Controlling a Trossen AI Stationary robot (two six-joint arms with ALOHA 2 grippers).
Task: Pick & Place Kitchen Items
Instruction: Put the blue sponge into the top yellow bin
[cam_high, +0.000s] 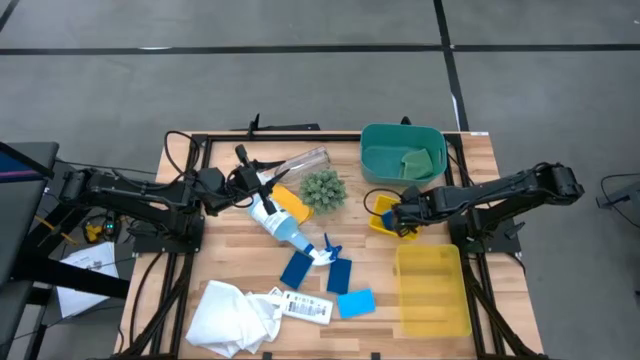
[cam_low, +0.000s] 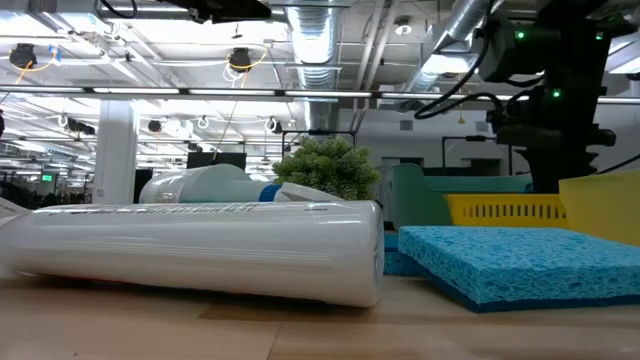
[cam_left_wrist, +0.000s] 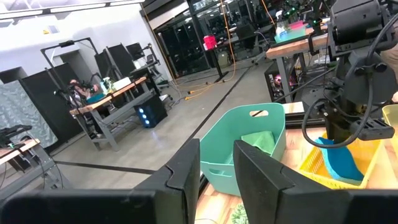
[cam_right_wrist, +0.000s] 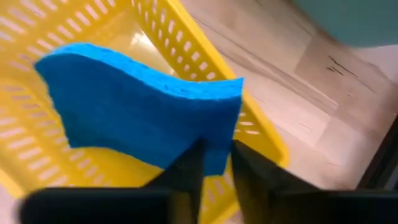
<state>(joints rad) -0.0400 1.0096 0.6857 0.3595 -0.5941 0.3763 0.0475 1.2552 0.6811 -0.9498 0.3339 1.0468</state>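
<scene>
My right gripper (cam_high: 397, 217) points steeply down into a small yellow slotted basket (cam_high: 381, 216) and is shut on a blue sponge (cam_right_wrist: 137, 106). My left gripper (cam_high: 245, 182) hangs level above the table's left middle; its fingers (cam_left_wrist: 186, 171) stand a little apart with nothing between them. Below and beside it lie a clear spray bottle (cam_high: 285, 232), a yellow sponge (cam_high: 291, 204) and a clear cup (cam_high: 302, 162) on its side. Three more blue sponges (cam_high: 297, 268) lie flat toward the near edge, beside a crumpled white cloth (cam_high: 232, 315). My right gripper pinches the blue sponge by one edge (cam_right_wrist: 216, 152) between its two fingers, coming from above and slanting down. The sponge is bowed and reaches from the fingers down into the yellow basket (cam_right_wrist: 205, 68). Whether its far end touches the basket's floor, I cannot tell.
A teal bin (cam_high: 372, 158) holding a green sponge (cam_high: 417, 160) stands at the far right. A larger yellow bin (cam_high: 432, 290) sits at the near right. A spiky green plant ball (cam_high: 323, 190) is at the centre. A white labelled tube (cam_high: 305, 307) lies beside the cloth.
</scene>
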